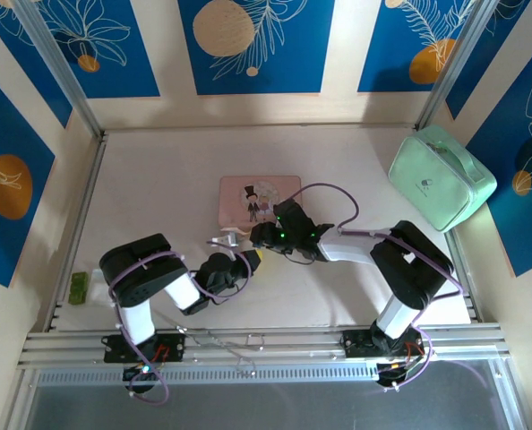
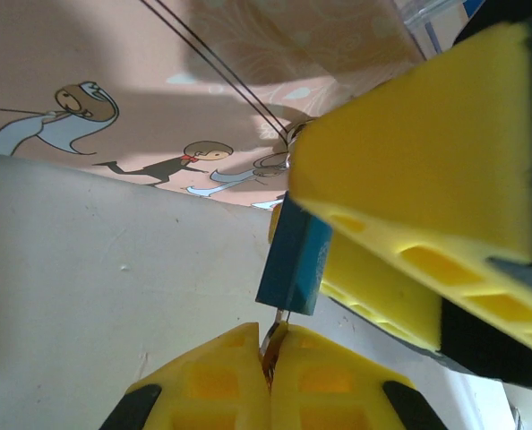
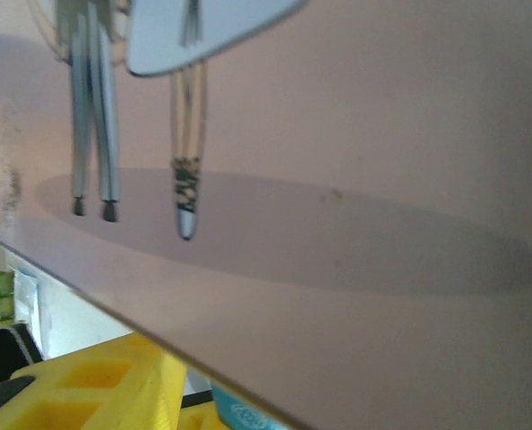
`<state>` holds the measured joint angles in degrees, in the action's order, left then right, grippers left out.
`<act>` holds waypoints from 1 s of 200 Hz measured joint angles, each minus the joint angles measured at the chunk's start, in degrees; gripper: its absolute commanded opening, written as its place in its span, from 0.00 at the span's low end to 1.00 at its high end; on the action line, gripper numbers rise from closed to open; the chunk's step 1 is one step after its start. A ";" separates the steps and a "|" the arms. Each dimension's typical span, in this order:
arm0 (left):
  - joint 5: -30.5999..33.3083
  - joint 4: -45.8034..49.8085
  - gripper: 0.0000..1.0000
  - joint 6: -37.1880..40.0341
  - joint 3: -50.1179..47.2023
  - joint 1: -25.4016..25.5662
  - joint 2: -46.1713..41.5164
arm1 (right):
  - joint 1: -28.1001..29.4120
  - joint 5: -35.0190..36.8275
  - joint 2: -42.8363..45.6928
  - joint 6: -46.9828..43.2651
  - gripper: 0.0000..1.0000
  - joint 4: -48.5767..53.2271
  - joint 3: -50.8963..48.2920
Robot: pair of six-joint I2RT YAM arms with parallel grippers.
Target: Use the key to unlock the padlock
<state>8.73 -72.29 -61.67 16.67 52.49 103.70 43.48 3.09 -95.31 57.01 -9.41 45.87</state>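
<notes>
Just off the near edge of the box [image 2: 114, 54], the right gripper [image 1: 266, 235] stood part open around the padlock [image 2: 293, 260], its body end facing the left gripper [image 2: 270, 363]. That gripper's jaws pinched the key [image 2: 274, 336], whose blade lay in line with the padlock, tip at its underside.

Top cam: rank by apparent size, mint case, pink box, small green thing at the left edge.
1. mint case: largest, though it stands taller, so it is nearer the camera.
2. pink box: partly covered, looks smaller.
3. small green thing: smallest by far.
</notes>
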 measured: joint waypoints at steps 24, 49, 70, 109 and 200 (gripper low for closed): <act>-0.15 0.35 0.00 0.00 0.07 -0.04 -0.07 | 0.37 0.50 -0.52 -0.39 0.42 2.21 1.38; -0.15 0.42 0.00 0.00 0.13 -0.04 -0.07 | 0.59 1.66 -0.61 -0.96 0.39 5.46 3.69; -0.15 0.46 0.00 0.00 0.15 -0.04 -0.07 | 1.03 3.10 -1.07 -1.44 0.37 9.33 6.36; -0.17 0.48 0.00 0.00 0.15 -0.09 -0.07 | 2.38 5.97 -2.10 -1.97 0.36 15.98 10.49; -0.42 0.61 0.00 0.02 0.15 -0.11 -0.07 | 3.45 7.50 -4.04 -2.58 0.34 21.05 13.31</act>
<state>8.32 -71.68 -61.65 16.82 52.38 103.63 46.94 10.59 -99.35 54.43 11.64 59.18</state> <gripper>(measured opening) 0.054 0.352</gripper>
